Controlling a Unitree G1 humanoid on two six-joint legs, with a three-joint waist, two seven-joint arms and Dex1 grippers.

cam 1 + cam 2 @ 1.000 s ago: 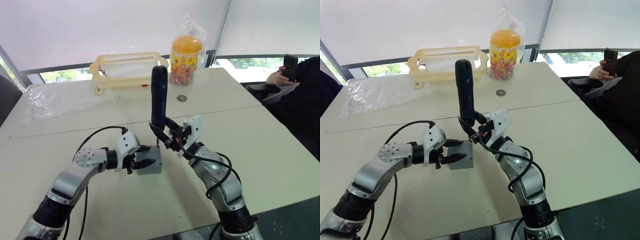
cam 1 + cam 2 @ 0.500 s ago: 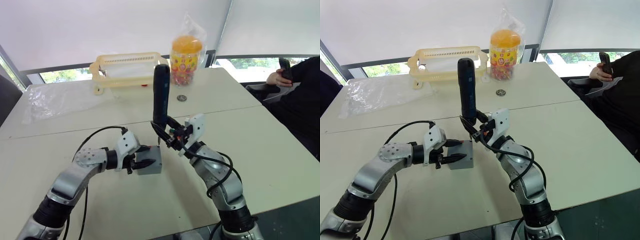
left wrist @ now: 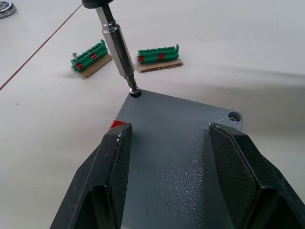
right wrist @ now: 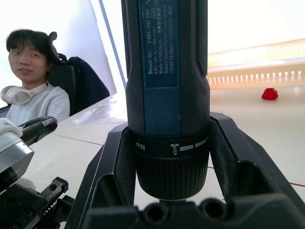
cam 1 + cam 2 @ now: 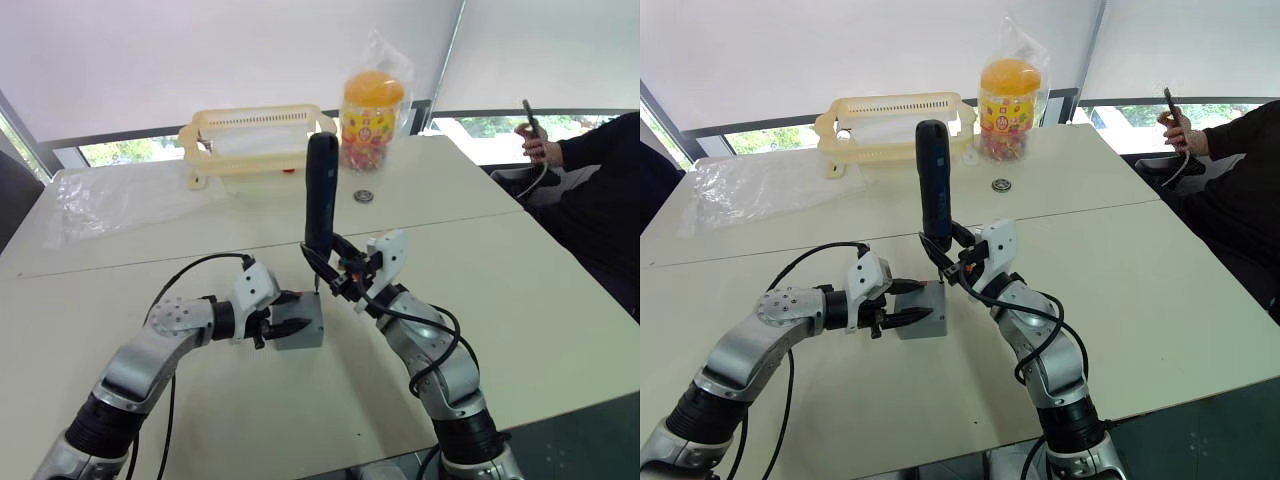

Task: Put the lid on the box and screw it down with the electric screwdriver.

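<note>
Over on the left, the left gripper (image 5: 902,303) has its two black fingers (image 3: 112,164) over the top of the box (image 5: 300,322), pinning it to the table (image 5: 560,300), and the lid (image 3: 181,138) sits flat on top of the box under those fingers, a small red mark showing at the edge beside one fingertip. Just ahead of the fingertips, the metal bit of the electric screwdriver (image 5: 320,190) is planted in the lid's far corner hole, the tool standing nearly upright above the box. Beyond that corner, two small green terminal blocks (image 3: 159,54) lie on the table. Moving right, the right gripper (image 5: 335,268) is clamped around the screwdriver's lower collar, fingers on either side of it. Well behind both grippers sit a yellow basket (image 5: 895,122) and an orange-lidded jar (image 5: 1011,108), and a person (image 5: 1240,190) sits at the far right.
</note>
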